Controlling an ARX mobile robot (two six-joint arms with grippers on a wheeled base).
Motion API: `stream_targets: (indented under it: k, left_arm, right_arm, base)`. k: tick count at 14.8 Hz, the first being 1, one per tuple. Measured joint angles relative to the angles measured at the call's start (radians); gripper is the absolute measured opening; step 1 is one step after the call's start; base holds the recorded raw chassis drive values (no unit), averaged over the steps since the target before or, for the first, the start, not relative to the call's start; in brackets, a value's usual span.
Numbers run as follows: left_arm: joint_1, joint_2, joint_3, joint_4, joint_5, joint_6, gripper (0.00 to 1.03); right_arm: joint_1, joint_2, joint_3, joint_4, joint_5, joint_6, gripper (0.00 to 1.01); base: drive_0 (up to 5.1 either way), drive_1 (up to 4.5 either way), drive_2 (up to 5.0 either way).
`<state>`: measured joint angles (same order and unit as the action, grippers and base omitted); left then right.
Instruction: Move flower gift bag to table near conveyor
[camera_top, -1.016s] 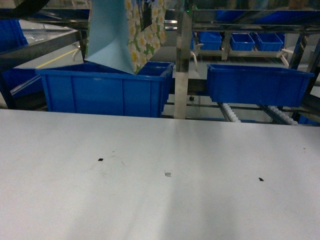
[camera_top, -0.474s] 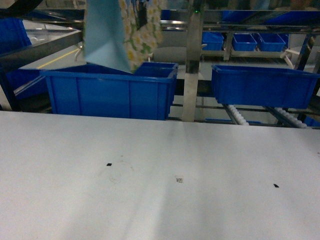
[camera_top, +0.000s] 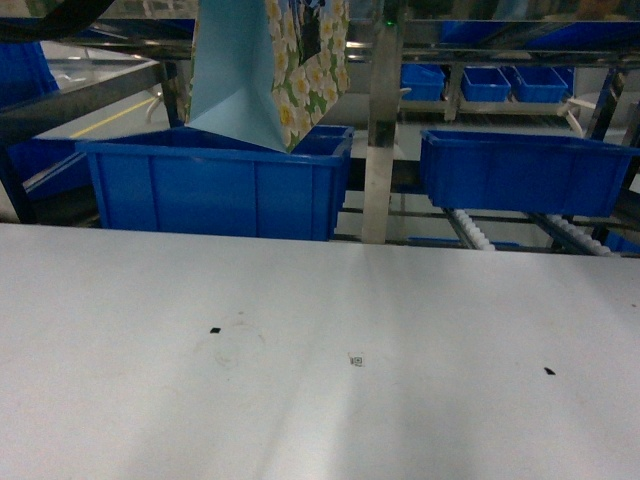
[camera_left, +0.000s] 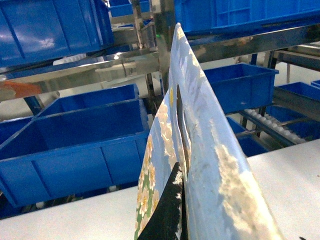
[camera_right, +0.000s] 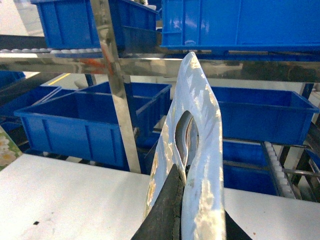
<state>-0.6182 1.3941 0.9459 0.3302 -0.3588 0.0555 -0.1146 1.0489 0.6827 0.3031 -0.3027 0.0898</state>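
Note:
The flower gift bag (camera_top: 240, 70) hangs at the top left of the head view, above a blue bin (camera_top: 210, 190). Its pale-blue side faces me and its flowered face is turned right. In the left wrist view my left gripper (camera_left: 182, 175) is shut on the bag's top edge (camera_left: 210, 165), with one black finger (camera_left: 170, 210) showing. My right gripper (camera_right: 192, 185) is shut on a second, similar floral bag (camera_right: 202, 150) with a handle cutout. The white table (camera_top: 320, 400) lies below, and the steel conveyor (camera_top: 378, 150) stands behind it. Neither gripper shows in the head view.
A second blue bin (camera_top: 520, 170) sits on the rack at the right, above sloping white rollers (camera_top: 468, 226). More blue bins (camera_top: 485, 82) stand on far shelves. Small black marks (camera_top: 214, 330) dot the table top. A corner of the flower gift bag (camera_right: 6, 150) shows at the right wrist view's left edge.
The flower gift bag has swung to the right and hangs slightly lower in the head view. The head view shifted a little a second ago, then held still.

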Motion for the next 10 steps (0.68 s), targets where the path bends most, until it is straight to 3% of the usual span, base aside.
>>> stream_targets:
  k: [3, 5, 6, 10]
  left_arm:
    - [0.002, 0.000, 0.000, 0.000, 0.000, 0.000, 0.02]
    - [0.000, 0.000, 0.000, 0.000, 0.002, 0.000, 0.02]
    - [0.000, 0.000, 0.000, 0.000, 0.002, 0.000, 0.02]
    - [0.000, 0.000, 0.000, 0.000, 0.001, 0.000, 0.02]
  right_arm:
    - [0.036, 0.094, -0.112, 0.140, 0.050, -0.024, 0.02]
    - [0.036, 0.156, -0.209, 0.211, 0.065, -0.055, 0.02]
    - [0.036, 0.199, -0.257, 0.292, 0.076, -0.087, 0.02]
    - [0.000, 0.354, -0.295, 0.429, 0.081, -0.128, 0.02]
  base:
    - [0.0, 0.00, 0.0]
    - [0.0, 0.00, 0.0]
    - [0.0, 0.00, 0.0]
    - [0.0, 0.00, 0.0]
